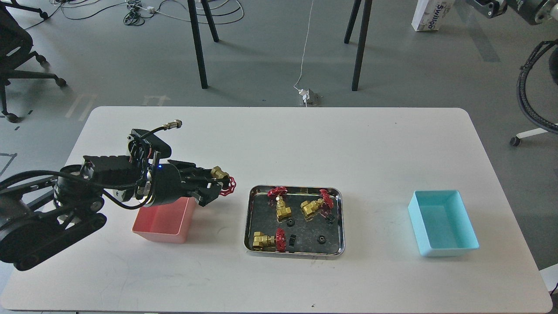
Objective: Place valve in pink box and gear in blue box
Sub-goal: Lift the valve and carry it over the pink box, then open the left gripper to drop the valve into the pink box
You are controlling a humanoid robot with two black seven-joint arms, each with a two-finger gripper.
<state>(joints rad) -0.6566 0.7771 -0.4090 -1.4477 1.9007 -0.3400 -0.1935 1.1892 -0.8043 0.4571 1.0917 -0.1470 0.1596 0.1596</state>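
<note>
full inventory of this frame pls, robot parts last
table: 1, white, centre
steel tray: 1, mid-table
valves in tray: 3, brass with red wheels
held valve: 1, brass and red, in left gripper, by the pink box's far right corner
gears: about 4, black, in tray
pink box: 1, left of tray
blue box: 1, empty, right of tray
chair: 1, black, floor far left
left gripper: shut on valve
right gripper: not in view
</note>
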